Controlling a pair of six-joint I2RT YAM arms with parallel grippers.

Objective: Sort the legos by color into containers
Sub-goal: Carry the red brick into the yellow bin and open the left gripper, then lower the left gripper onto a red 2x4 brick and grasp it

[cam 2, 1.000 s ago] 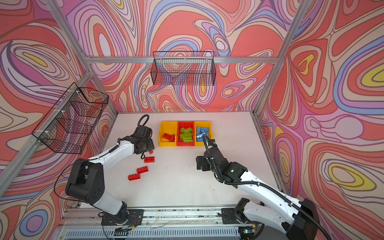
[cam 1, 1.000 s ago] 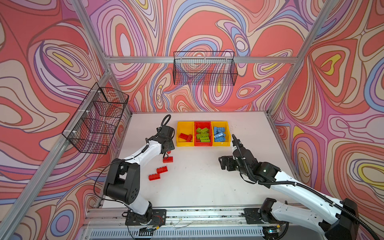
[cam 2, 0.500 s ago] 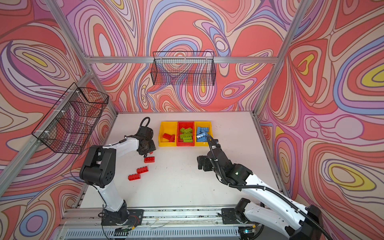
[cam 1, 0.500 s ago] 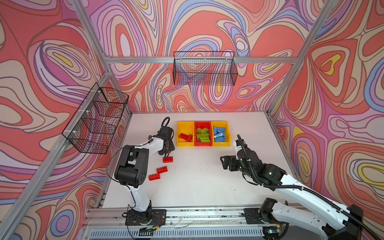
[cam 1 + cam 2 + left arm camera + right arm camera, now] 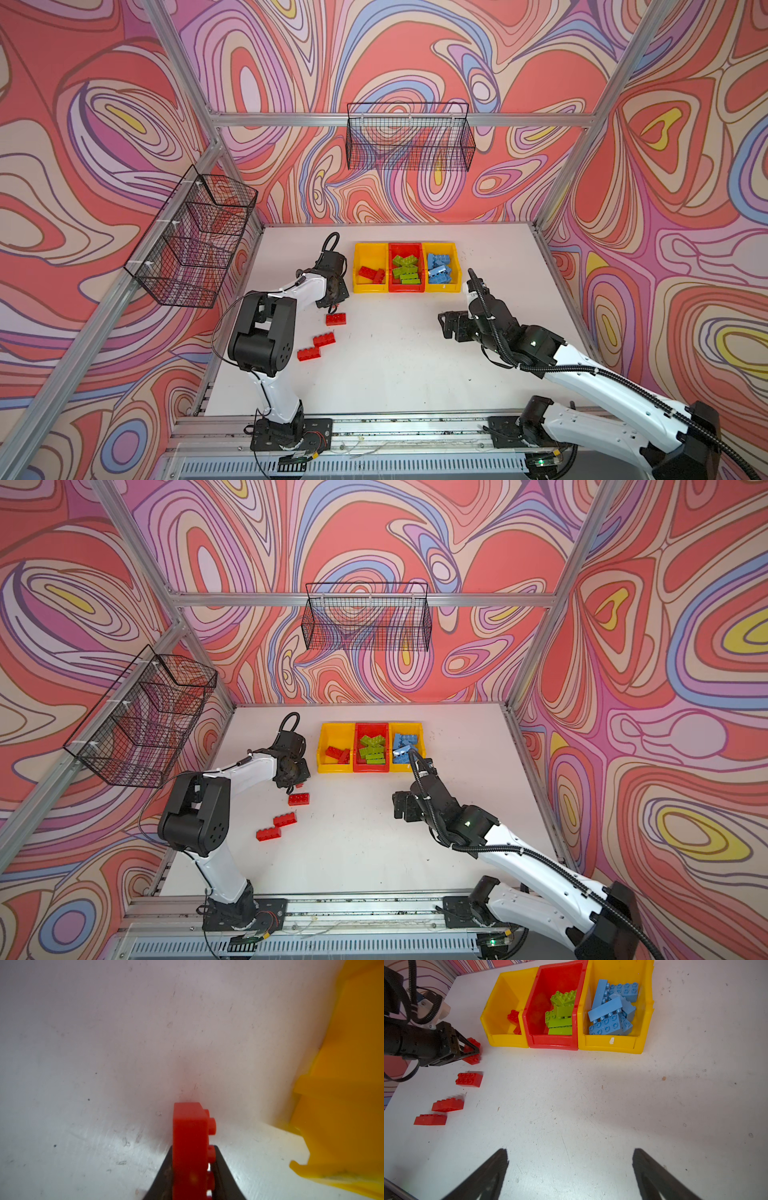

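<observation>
Surrounding the scuffed white table point(image 5: 395, 374) stand swirl-patterned walls point(image 5: 415, 50).

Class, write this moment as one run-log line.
left gripper: shut on red brick | right gripper: open, empty | table: three loose bricks, red

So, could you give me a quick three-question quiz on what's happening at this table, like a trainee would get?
1. True or false: the left hand is empty.
2. Which bin holds the green bricks? A: the yellow bin beside the left arm. B: the red bin. C: the yellow bin at the other end.
3. How many red bricks lie loose on the table, gripped by nothing?
Key: 1 false, it is shut on a red brick; 2 B; 3 three.
</observation>
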